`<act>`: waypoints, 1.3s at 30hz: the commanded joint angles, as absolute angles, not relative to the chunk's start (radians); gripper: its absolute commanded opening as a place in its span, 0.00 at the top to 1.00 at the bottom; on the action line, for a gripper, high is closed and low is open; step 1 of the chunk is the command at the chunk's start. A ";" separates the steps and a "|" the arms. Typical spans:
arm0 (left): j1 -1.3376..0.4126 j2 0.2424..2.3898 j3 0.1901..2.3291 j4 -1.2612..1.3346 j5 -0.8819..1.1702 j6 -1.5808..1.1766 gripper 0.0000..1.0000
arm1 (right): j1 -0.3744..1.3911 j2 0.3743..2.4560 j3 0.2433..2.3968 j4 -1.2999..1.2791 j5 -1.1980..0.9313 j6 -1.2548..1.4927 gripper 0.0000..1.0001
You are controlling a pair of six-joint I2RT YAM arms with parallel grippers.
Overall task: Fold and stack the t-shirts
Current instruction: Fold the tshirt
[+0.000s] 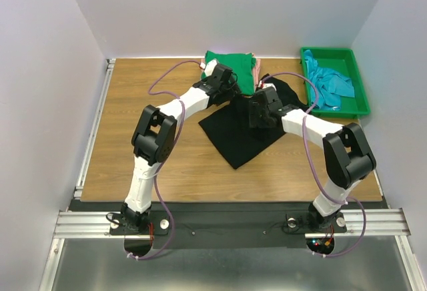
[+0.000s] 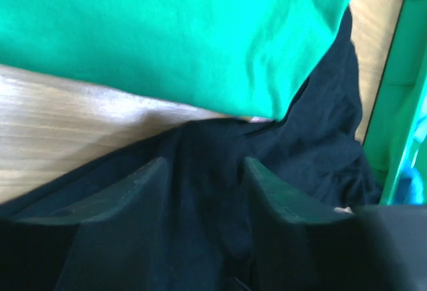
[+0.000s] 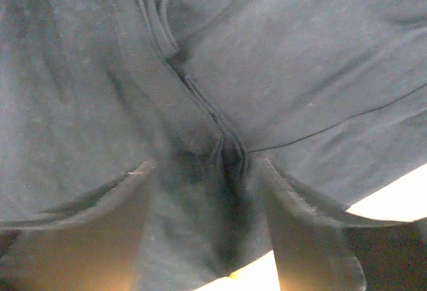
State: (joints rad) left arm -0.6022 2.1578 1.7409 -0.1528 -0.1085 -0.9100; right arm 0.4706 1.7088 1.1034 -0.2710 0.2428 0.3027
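Note:
The large black t-shirt (image 1: 233, 137) lies partly spread mid-table, its far part bunched toward the back. My left gripper (image 1: 229, 93) is at its far edge, beside the folded green t-shirt (image 1: 233, 65). In the left wrist view the gripper (image 2: 203, 164) is open over a ridge of black cloth (image 2: 320, 117), with the green shirt (image 2: 167, 31) just beyond. My right gripper (image 1: 257, 112) is open around a gathered fold of the black shirt (image 3: 300, 51), as the right wrist view (image 3: 207, 164) shows. A pink edge (image 1: 257, 71) shows under the green shirt. The starburst mark is hidden.
A rigid green tray (image 1: 360, 84) stands at the back right and holds a crumpled teal t-shirt (image 1: 330, 84). Its wall (image 2: 400, 104) is close on the right in the left wrist view. White walls enclose the wooden table (image 1: 133, 124) on three sides.

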 commanded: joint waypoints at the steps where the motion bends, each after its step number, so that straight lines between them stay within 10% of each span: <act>1: -0.606 2.122 1.828 -0.212 -0.121 -0.855 0.02 | 0.445 1.684 1.149 -0.255 0.305 0.284 0.20; 5: -0.612 2.034 1.787 -0.225 -0.110 -0.828 0.02 | 0.445 1.596 1.132 -0.270 0.344 0.282 0.00; 22: -0.448 1.647 1.104 -0.109 -0.034 -0.801 0.02 | 0.923 1.615 1.052 -0.298 0.232 0.268 0.00; 29: -0.446 1.798 1.149 -0.078 0.044 -0.781 0.20 | 0.931 1.729 1.091 -0.337 0.296 0.305 0.07; 38: -0.448 1.891 1.146 -0.061 0.071 -0.792 0.75 | 0.931 1.789 1.063 -0.356 0.311 0.362 0.35; 39: -0.448 1.907 1.141 -0.055 0.081 -0.788 0.96 | 0.931 1.793 1.062 -0.356 0.311 0.364 0.39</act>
